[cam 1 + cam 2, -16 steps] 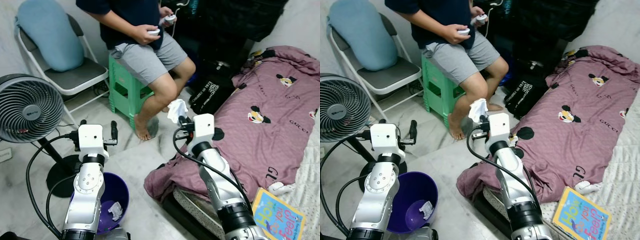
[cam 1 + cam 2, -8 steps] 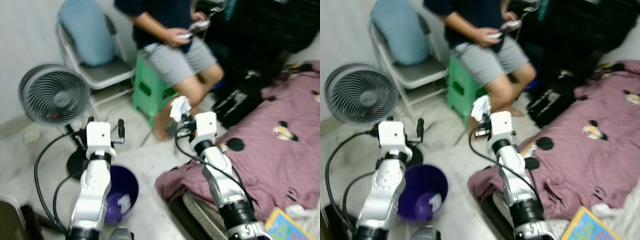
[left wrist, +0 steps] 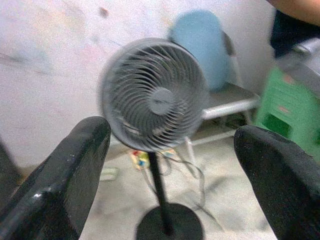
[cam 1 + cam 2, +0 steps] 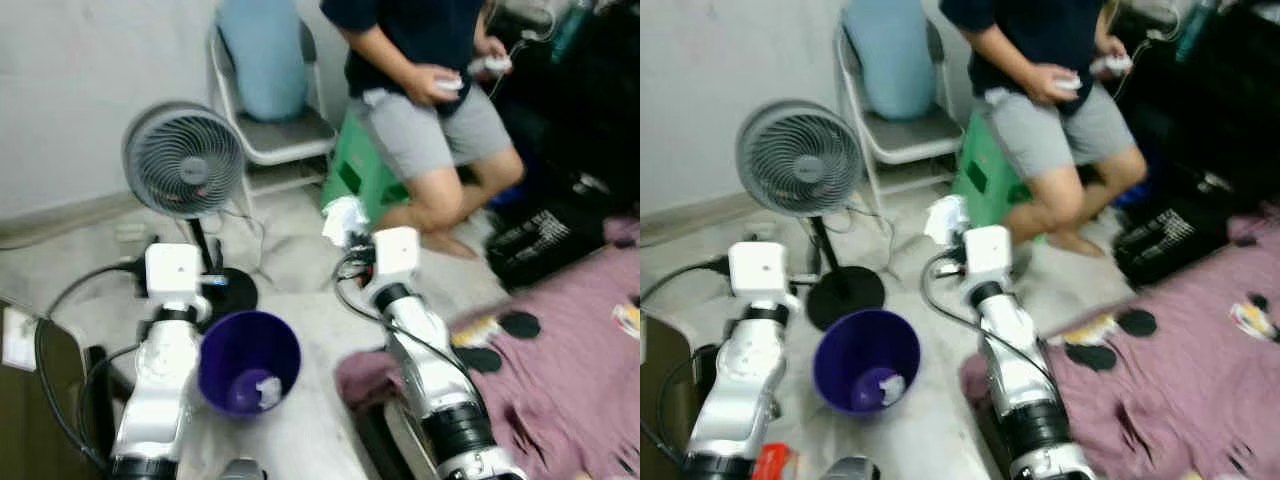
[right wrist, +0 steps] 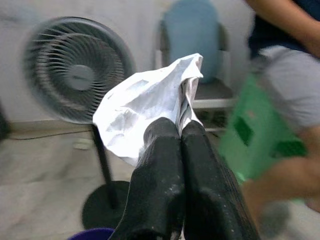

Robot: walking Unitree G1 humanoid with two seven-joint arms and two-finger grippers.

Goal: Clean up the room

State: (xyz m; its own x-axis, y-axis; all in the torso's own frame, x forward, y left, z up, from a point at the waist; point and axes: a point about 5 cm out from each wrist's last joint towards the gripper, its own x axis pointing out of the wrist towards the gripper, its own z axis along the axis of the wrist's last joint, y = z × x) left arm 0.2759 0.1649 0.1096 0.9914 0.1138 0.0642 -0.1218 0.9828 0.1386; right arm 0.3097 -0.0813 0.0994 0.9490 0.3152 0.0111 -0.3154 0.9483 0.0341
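Blurred head views show the right gripper (image 5: pixel 180 135) clamped on a crumpled white paper (image 5: pixel 150 102), held raised above the floor near a seated person's legs (image 4: pixel 440 190), beside a purple bin (image 4: pixel 248 362) with white scraps inside. The left gripper (image 3: pixel 170 155), fingers spread apart, faces a grey standing fan (image 3: pixel 152 95); its edges are smeared

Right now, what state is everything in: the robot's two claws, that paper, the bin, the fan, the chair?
Right gripper: shut on crumpled paper.
Left gripper: open, holding nothing.
Purple bin: upright, a white scrap inside.
Fan: standing upright.
Folding chair: unfolded, blue cushion propped on it.
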